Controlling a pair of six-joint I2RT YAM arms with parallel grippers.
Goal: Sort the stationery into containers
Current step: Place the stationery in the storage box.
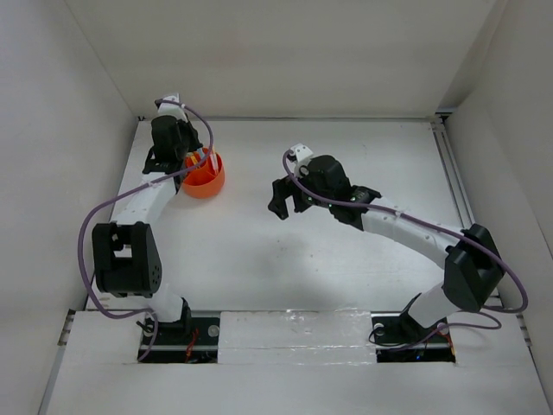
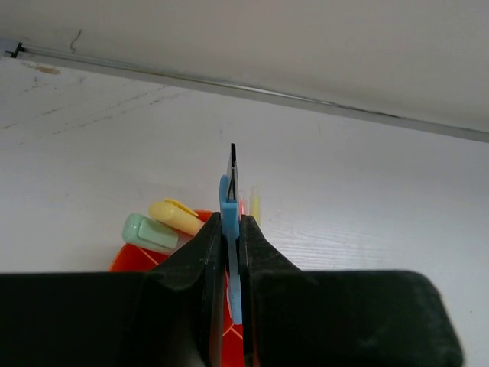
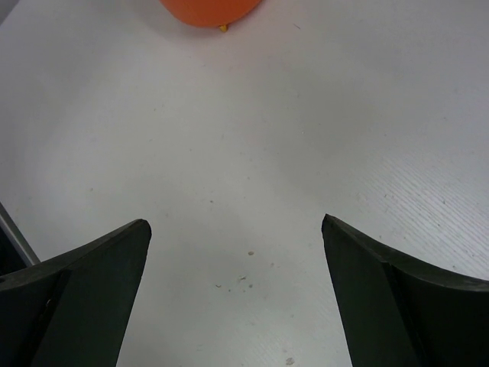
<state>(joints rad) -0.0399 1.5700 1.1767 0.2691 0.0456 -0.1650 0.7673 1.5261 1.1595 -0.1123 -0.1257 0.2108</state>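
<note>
The orange cup [image 1: 206,177] stands on the desk [image 1: 363,164] at about 10 o'clock in the top view, close to the far-left corner. The left wrist view looks down into it. A pale green marker [image 2: 148,233] and a pale yellow marker [image 2: 176,216] lean side by side toward 10 o'clock, with their capped ends sticking out over the rim. A thin yellow pen [image 2: 255,206] stands nearly upright on the 1 o'clock side, and a sliver of pink-red shows beside it. Which compartment each one sits in cannot be told, because the dividers are hidden behind the fingers.

The left hand [image 2: 229,229] hangs directly over the cup, its fingers [image 2: 197,264] pressed almost together. They pinch a thin blue pen [image 2: 228,195], whose dark tip points up toward 12 o'clock past the fingertips. Its lower end runs down between the pads toward the cup's inside.

The right hand [image 3: 237,225] is near the middle of the desk, toward 4 o'clock from the cup and well apart from it. It is spread wide and grips nothing, with only bare desk between its fingers. In its own view the cup shows at 12 o'clock at the top edge.
</note>
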